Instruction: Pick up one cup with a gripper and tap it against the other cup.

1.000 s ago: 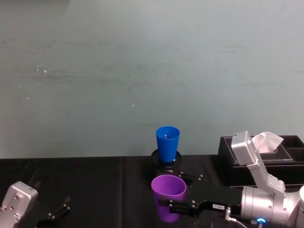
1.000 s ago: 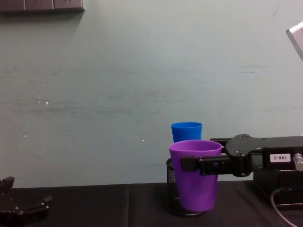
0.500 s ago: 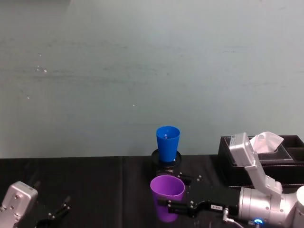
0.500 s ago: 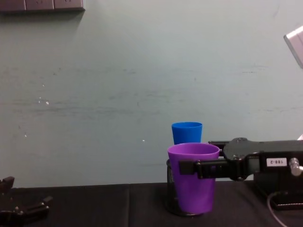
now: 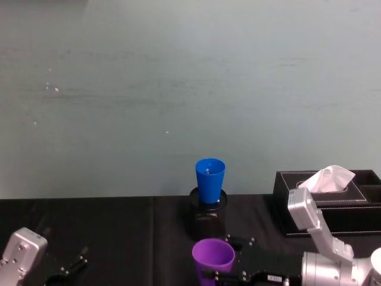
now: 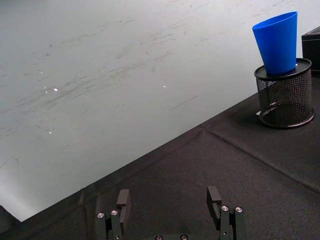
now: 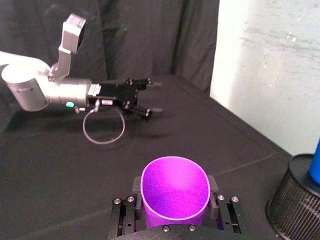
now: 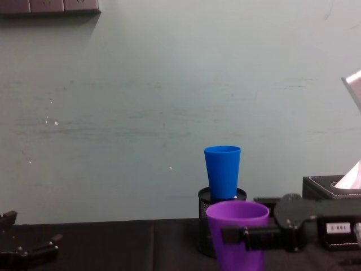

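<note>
A pale green wall rises behind the table, scuffed with faint dark streaks and a few small white specks. The table is covered in black cloth with a crease across it. Above the table, at the wall's upper left in the chest view, hangs a dark panel. Black curtains hang beside the wall.

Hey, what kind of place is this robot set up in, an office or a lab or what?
Probably an office-style test bench: a black cloth-covered table against a plain pale wall, with a wire-mesh pen holder and a black tissue box. The right gripper holds a purple cup; a blue cup sits on top of the upturned holder.
</note>
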### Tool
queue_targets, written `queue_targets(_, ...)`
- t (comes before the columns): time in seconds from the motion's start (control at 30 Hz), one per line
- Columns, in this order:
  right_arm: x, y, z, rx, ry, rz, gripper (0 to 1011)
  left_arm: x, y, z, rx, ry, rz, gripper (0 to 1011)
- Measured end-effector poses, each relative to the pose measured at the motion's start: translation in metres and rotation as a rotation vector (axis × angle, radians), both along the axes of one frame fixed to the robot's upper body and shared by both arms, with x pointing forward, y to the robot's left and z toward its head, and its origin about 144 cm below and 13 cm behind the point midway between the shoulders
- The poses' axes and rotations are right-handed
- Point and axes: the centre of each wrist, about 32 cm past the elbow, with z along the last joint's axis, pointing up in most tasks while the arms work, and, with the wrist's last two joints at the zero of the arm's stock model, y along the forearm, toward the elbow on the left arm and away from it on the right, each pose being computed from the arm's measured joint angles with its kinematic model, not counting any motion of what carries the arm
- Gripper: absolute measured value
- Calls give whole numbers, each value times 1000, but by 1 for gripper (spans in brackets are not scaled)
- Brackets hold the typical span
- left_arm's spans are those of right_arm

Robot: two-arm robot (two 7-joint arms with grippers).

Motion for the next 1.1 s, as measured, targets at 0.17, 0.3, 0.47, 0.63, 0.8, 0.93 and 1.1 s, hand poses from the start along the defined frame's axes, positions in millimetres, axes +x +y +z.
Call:
queue_targets(0.17,1,-2,-14,-12,14,16,733,0,0,0,0,0,0,1000)
queue_targets(0.3,2,-3,-22,-13,22,28,733,0,0,0,0,0,0,1000)
queue_targets(0.47,5,-2,-31,-13,37,44,733,0,0,0,0,0,0,1000)
queue_targets(0.63,8,-3,-38,-16,51,52,733,0,0,0,0,0,0,1000)
queue_targets(0.8,10,-4,-42,-19,59,50,734,0,0,0,0,0,0,1000)
queue_targets(0.93,12,-5,-44,-21,66,45,733,0,0,0,0,0,0,1000)
queue_targets(1.1,13,-5,-45,-19,72,47,733,0,0,0,0,0,0,1000)
